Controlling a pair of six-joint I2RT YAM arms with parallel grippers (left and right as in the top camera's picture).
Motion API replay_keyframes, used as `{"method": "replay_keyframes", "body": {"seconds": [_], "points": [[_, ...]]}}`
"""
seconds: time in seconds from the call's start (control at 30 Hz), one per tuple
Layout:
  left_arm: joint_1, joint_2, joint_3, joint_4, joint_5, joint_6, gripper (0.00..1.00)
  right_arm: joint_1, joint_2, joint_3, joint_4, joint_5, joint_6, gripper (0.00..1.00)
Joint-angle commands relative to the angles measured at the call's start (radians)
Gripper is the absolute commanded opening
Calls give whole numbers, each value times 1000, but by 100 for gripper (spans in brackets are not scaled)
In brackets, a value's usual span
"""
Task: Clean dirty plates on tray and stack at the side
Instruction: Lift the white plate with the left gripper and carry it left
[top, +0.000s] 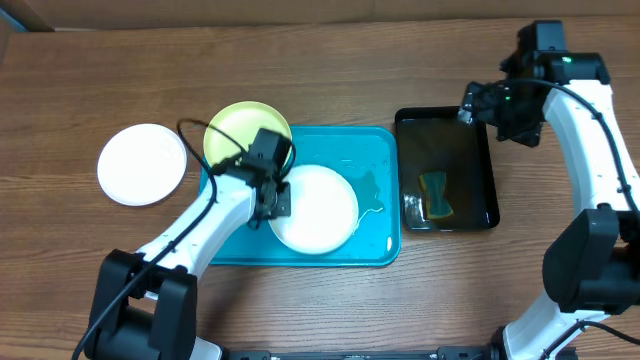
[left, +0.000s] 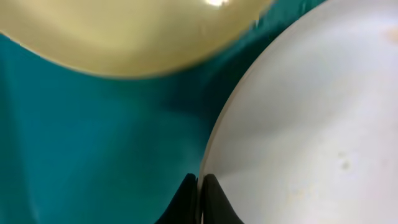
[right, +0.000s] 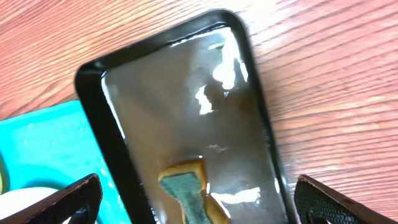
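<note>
The tray (top: 375, 150) sits mid-desk (top: 320, 70), with the black basin (top: 445, 125) just beside it at 3 o'clock. The near white plate (top: 325, 210) lies in the tray, the yellow-green plate (top: 235, 130) overlaps its 11 o'clock corner, and the far white plate (top: 142, 164) lies on the desk at 9. A sponge (top: 436, 195) lies in the basin. My left pincer (top: 275, 200) is clamped on the near white plate's rim. My right pincer (right: 199, 196) hangs over the basin, spread wide.

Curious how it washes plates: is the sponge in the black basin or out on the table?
In. The small yellow-and-green sponge lies inside the black rectangular basin, well within its raised rim, on a wet-looking bottom.
</note>
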Motion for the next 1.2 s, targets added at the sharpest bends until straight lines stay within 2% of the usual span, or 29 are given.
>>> {"method": "replay_keyframes", "body": {"seconds": [0.0,0.17,0.37,0.57,0.8,0.9,1.17], "points": [[-31,5,160,-85,-175,-16,4,0,-9,7,12,0,12,100],[-143,5,316,-189,-393,-18,4,0,-9,7,14,0,12,100],[-287,5,385,-195,-639,-20,4,0,-9,7,14,0,12,100],[-447,5,386,-185,-975,-20,4,0,-9,7,14,0,12,100],[-657,5,386,-151,-1449,-4,4,0,-9,7,14,0,12,100],[-700,6,386,-119,-1448,56,4,0,-9,7,14,0,13,100],[-712,7,386,-108,-1448,70,4,0,-9,7,14,0,12,100]]}}
